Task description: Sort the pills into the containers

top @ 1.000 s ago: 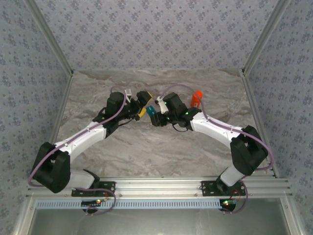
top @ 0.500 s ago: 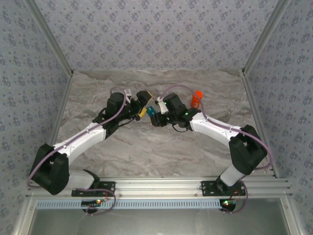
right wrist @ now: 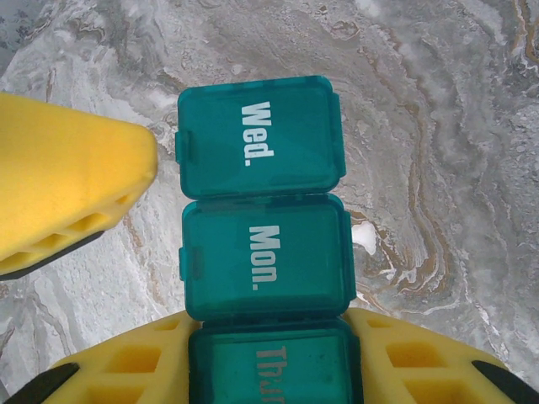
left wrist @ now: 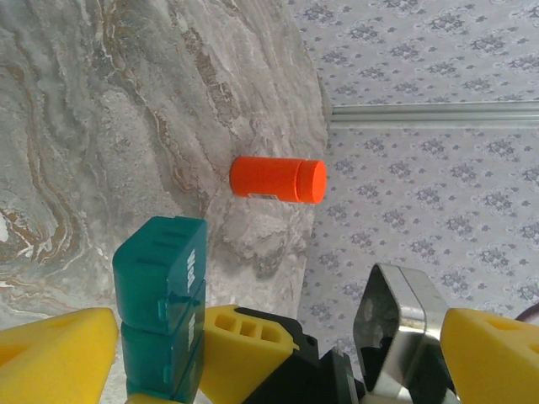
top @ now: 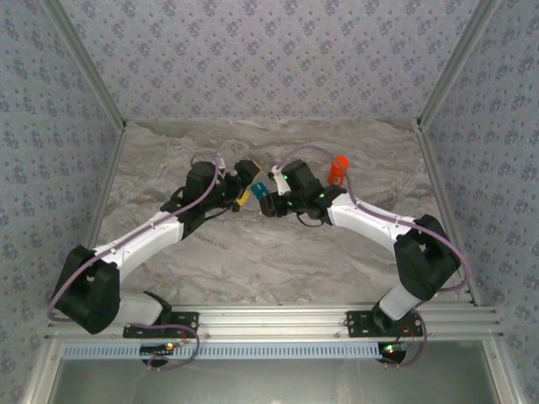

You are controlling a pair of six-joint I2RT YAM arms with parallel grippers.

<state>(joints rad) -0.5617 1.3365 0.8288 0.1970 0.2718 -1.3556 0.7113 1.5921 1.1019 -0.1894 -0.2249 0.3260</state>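
Note:
The container, a teal pill box (right wrist: 261, 210) with lids marked Wed., Mon. and Thur., all lids down, is held above the table. My right gripper (right wrist: 269, 370) is shut on its Thur. end, a yellow finger on each side. In the top view the pill box (top: 259, 191) hangs mid-table between both wrists. My left gripper (left wrist: 278, 349) is open; the box (left wrist: 160, 311) and one right-hand finger sit between its fingers, and its fingertip (right wrist: 76, 185) is just left of the Wed. lid. The pills are hidden.
An orange cylindrical bottle (left wrist: 278, 179) with its cap on stands upright near the marble table's far right edge, also the orange bottle (top: 338, 168) behind the right wrist. Patterned walls close in the table (top: 253, 269) on three sides.
My left gripper has shifted slightly nearer to the pill box, still open. The right gripper and the box have barely moved.

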